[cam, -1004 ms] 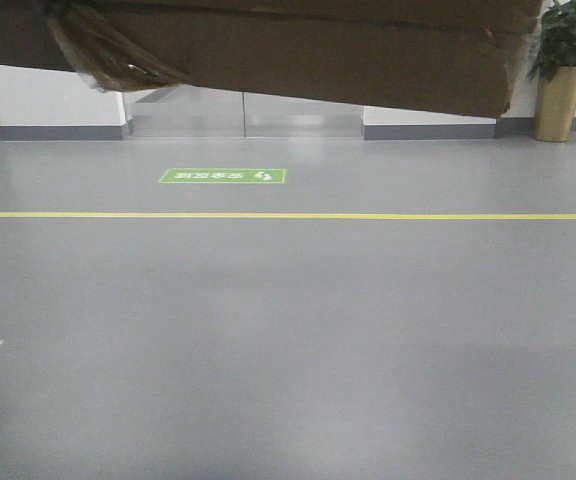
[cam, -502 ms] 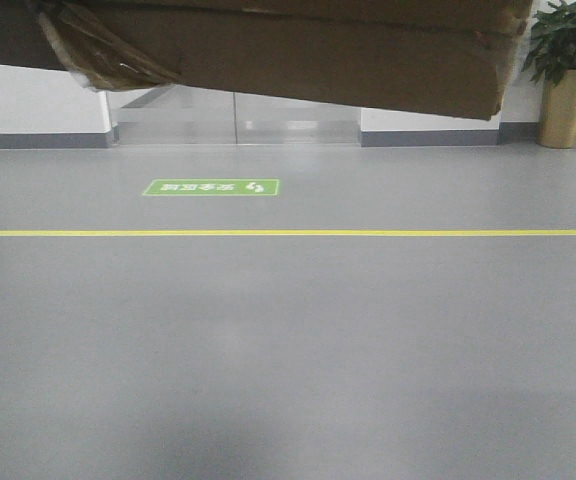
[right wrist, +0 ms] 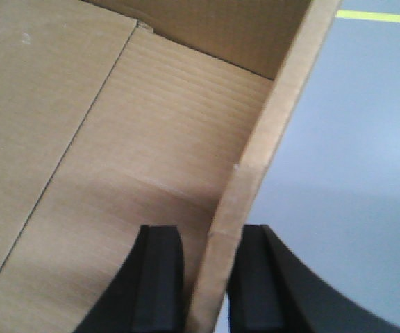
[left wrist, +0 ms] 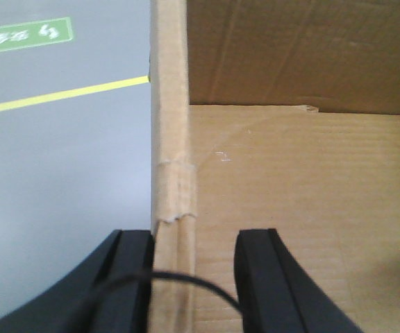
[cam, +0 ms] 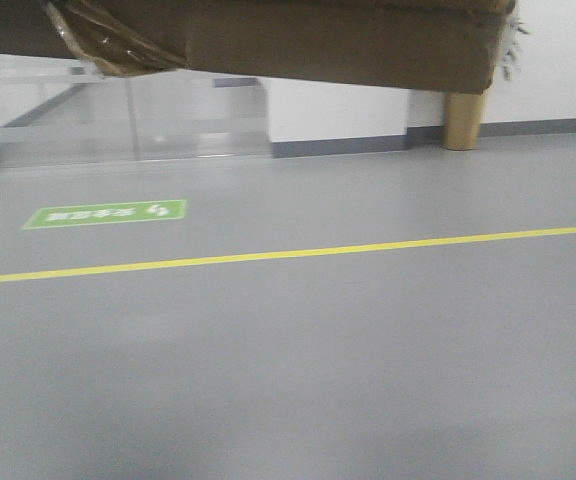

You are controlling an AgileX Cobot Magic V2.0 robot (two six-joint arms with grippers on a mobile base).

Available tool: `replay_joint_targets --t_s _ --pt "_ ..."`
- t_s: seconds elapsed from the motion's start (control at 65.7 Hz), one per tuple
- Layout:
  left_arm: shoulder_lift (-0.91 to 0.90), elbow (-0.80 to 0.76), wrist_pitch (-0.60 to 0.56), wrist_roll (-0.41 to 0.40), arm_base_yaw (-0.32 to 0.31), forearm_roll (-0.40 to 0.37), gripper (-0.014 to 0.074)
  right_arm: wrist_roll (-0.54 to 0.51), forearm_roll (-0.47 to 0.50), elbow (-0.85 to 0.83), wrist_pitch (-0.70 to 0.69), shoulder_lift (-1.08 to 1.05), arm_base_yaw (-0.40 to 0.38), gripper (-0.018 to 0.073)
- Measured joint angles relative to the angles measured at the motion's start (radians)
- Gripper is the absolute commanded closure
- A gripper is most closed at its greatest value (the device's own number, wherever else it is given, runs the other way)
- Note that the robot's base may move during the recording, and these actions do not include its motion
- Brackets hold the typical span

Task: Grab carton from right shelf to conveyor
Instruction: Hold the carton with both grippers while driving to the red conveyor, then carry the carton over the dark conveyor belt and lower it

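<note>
Left gripper (left wrist: 194,239) straddles the carton (left wrist: 304,208) left side wall, one black finger outside and one inside, clamped on the cardboard. Right gripper (right wrist: 205,236) does the same on the right side wall, fingers pinching the board edge. The carton is an open box with a bare corrugated inside, and it is held up off the grey floor (cam: 298,380); in the front view its underside fills the top edge. Crumpled tape scraps (cam: 118,40) hang at its left corner. Farther out are a yellow floor line (cam: 288,252), a green floor sign (cam: 105,213), a glass door (cam: 128,115) far left, and a gold planter (cam: 463,120) far right by the wall.
</note>
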Motion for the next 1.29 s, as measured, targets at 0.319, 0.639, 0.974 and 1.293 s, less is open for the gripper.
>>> replay_joint_targets --t_s 0.319,0.639,0.974,1.293 --pt "-0.002 0.0 -0.01 0.0 0.0 0.026 0.0602 0.0 0.0 0.001 -0.077 0.0 -0.002 0.0628" --pt "-0.002 0.0 -0.015 -0.002 0.0 0.059 0.0602 0.0 0.0 0.001 -0.095 0.0 -0.002 0.0628" --pt "-0.002 0.0 -0.015 -0.002 0.0 0.066 0.0602 0.0 0.0 0.001 -0.101 0.002 -0.002 0.0628" --pt "-0.002 0.0 -0.015 -0.002 0.0 0.068 0.0602 0.0 0.0 0.001 -0.101 0.004 -0.002 0.0628"
